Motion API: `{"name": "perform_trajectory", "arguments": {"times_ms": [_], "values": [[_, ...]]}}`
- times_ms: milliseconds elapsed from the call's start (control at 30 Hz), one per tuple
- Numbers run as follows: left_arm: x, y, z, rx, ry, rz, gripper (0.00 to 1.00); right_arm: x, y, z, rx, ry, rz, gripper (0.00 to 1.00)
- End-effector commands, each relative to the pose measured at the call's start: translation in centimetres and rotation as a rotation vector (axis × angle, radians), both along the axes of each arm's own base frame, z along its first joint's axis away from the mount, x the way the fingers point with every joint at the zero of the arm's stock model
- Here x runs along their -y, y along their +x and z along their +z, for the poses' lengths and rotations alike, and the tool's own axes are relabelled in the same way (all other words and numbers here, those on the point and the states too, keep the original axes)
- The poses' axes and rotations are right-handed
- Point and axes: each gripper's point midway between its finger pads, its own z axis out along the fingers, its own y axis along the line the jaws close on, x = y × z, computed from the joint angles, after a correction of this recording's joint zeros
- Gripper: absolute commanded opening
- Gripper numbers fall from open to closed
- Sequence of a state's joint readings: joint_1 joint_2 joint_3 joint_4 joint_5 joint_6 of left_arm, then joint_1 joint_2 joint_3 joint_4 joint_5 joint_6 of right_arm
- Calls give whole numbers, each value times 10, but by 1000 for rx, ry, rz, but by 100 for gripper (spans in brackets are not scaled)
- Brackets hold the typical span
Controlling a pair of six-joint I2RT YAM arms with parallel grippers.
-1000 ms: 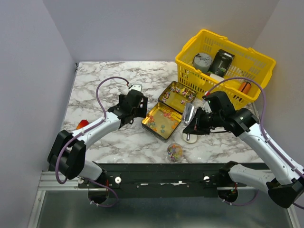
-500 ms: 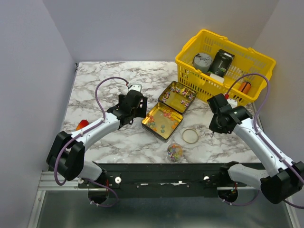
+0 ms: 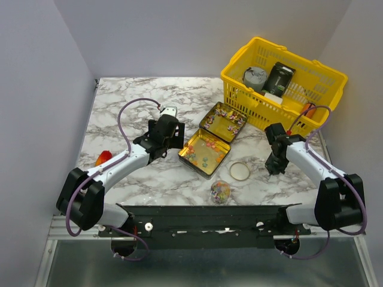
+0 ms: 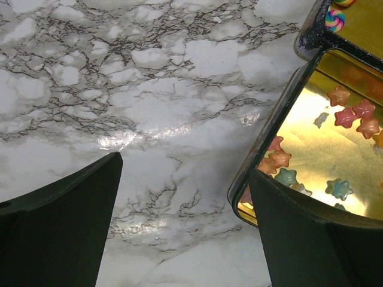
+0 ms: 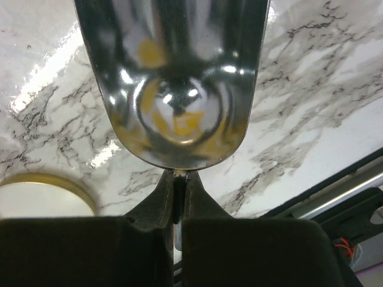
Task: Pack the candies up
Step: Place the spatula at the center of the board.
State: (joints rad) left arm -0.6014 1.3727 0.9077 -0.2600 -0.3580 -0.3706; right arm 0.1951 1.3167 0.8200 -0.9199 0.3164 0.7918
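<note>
Candies point(image 4: 353, 113) lie in the tin point(image 4: 272, 128) beside released left jaws; downturned right jaws clench a scoop point(image 5: 173, 78).

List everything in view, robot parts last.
table: one, marble, under everything
basket: one, yellow, far right
round can: one, grey, in basket
box: one, black, in basket
cylinder: one, orange, in basket
tin: one, gold, open, centre
candies: many, mixed colours, inside tin
lid: one, gold-rimmed, right of tin
container: one, clear, near edge
lump: one, orange-red, left side
scoop: one, silver, in right hand
left hand: one, black, open beside tin
right hand: one, black, shut on scoop
</note>
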Motion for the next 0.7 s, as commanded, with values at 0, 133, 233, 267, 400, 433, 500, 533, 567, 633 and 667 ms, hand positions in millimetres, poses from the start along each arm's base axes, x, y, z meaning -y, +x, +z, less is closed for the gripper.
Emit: {"name": "perform_trajectory", "arguments": {"times_ms": [0,133,233,267,400,433,500,533,567,633,667], "values": [[-3,4,9,33,-15,14,99,-8,11,-16,11,42,-6,1],[-5,3,12,37,-5,11,99,-9,6,-32,-39,47,-15,9],[-5,-1,17,38,-10,-4,99,-13,2,-43,-75,66,-4,6],[-4,-1,24,49,-10,-17,99,-13,1,-46,-85,66,-9,6],[-11,-5,37,74,28,-44,99,-11,-2,-49,-102,57,-17,18],[-12,-5,39,77,34,-45,99,-11,-3,-48,-102,56,-18,20],[-15,-6,44,88,37,-43,99,-10,-1,-43,-86,56,-20,30],[-14,-7,45,89,34,-45,99,-10,-2,-41,-84,56,-22,33],[-15,-7,47,90,30,-45,99,-11,0,-37,-74,60,-21,38],[-13,-10,46,83,17,-48,99,-12,0,-29,-54,67,-19,43],[-13,-11,46,81,10,-45,99,-12,4,-23,-33,71,-16,47]]}}
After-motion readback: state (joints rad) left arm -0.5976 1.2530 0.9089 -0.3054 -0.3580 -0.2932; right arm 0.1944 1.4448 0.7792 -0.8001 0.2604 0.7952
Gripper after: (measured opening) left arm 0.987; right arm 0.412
